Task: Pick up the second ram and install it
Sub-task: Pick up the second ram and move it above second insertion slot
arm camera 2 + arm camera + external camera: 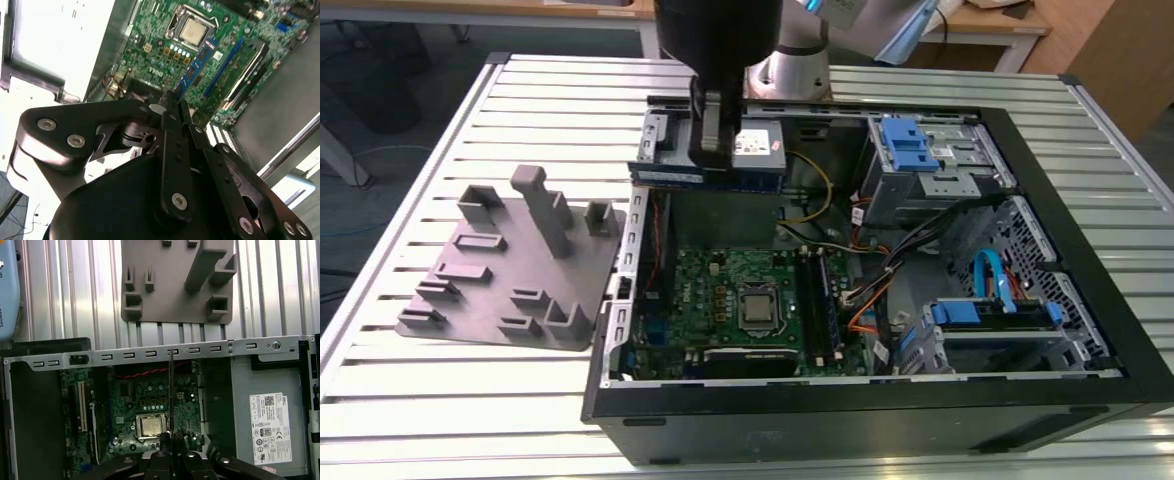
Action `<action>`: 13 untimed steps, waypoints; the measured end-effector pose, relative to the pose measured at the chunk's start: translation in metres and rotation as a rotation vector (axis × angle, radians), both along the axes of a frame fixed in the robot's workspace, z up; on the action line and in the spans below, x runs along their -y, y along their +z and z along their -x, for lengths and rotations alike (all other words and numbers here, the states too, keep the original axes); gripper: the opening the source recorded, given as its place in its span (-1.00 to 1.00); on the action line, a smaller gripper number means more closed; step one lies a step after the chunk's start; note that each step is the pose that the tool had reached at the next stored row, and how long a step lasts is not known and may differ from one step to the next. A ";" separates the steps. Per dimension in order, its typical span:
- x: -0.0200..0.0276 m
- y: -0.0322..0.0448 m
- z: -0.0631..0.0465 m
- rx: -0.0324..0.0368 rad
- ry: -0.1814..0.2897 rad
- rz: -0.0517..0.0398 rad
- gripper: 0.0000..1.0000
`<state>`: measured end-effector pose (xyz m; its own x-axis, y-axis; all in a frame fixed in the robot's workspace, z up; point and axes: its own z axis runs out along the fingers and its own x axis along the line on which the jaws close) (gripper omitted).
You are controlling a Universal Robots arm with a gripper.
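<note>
— Gripping anything?
— Yes: closed on the second ram [754,180], pinched between the jaws, hanging just past their tips.
— Why held edge-on?
— Likely to keep its contact edge aimed at the motherboard [125,400] beyond the jaws, inside the open case [854,425].

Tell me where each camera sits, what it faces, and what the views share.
Exterior view: off the arm, high, looking down into the open case, plate on the exterior view's left; arm at the top.
First wrist view: on the wrist, looking down past fingers gripping the ram onto the motherboard.
Second wrist view: on the wrist, looking along the fingers and ram.
Both wrist views share ram and CPU.
</note>
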<state>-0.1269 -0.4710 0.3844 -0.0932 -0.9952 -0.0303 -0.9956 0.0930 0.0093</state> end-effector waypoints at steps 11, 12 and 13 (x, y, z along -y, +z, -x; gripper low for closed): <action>0.0000 -0.0122 -0.033 -0.0056 0.000 -0.0002 -0.78; 0.0001 -0.0138 -0.036 -0.0059 0.000 -0.0002 -0.78; 0.0001 -0.0156 -0.039 -0.0061 0.000 -0.0001 -0.78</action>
